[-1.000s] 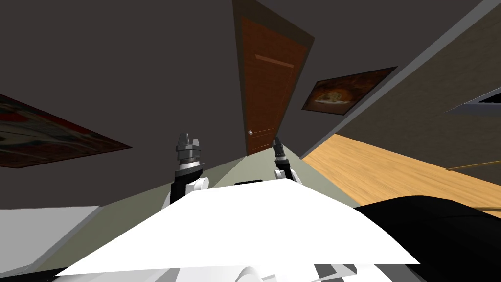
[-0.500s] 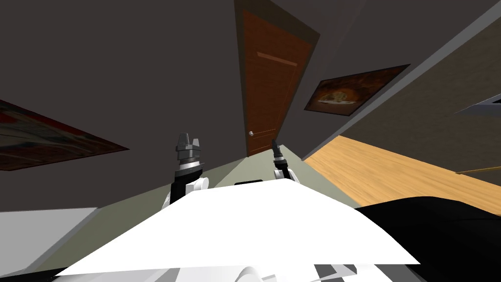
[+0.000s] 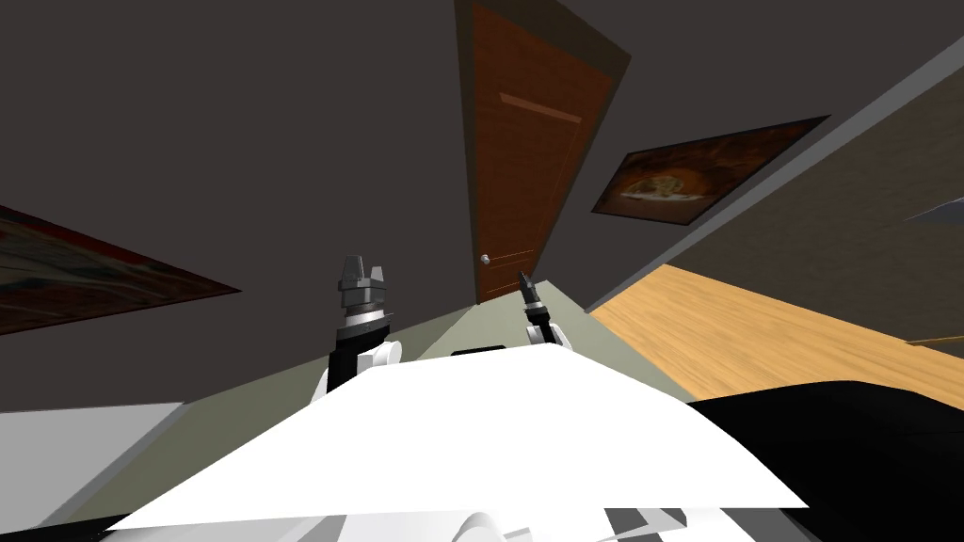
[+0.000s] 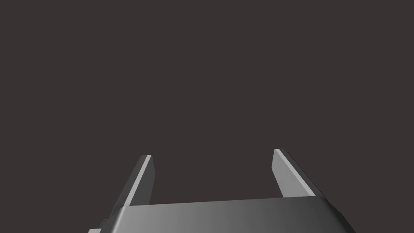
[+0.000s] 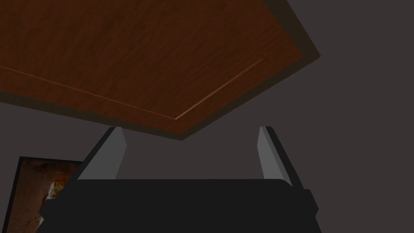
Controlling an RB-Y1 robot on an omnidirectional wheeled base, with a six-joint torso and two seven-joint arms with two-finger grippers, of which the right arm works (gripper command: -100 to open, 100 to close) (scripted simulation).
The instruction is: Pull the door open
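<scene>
A brown wooden door (image 3: 527, 141) stands shut in a dark frame straight ahead, with a small round silver knob (image 3: 485, 259) on its left edge. My right gripper (image 3: 524, 279) is raised in front of the door's lower part, just right of the knob and short of it. In the right wrist view the gripper (image 5: 190, 133) is open and the door's upper panel (image 5: 141, 52) lies beyond the fingers. My left gripper (image 3: 362, 270) is held up further left, facing the dark wall; its wrist view shows the gripper (image 4: 212, 155) open with nothing between the fingers.
Dark walls flank the door. A framed picture (image 3: 692, 174) hangs right of the door and another (image 3: 85, 273) on the left wall. A pale green floor strip (image 3: 452, 325) leads to the door, and a light wood floor (image 3: 772, 329) spreads to the right.
The whole head view has shifted: I have moved closer to the door, which looms larger. My right gripper has turned and now points nearer the knob. The left arm is unchanged.
</scene>
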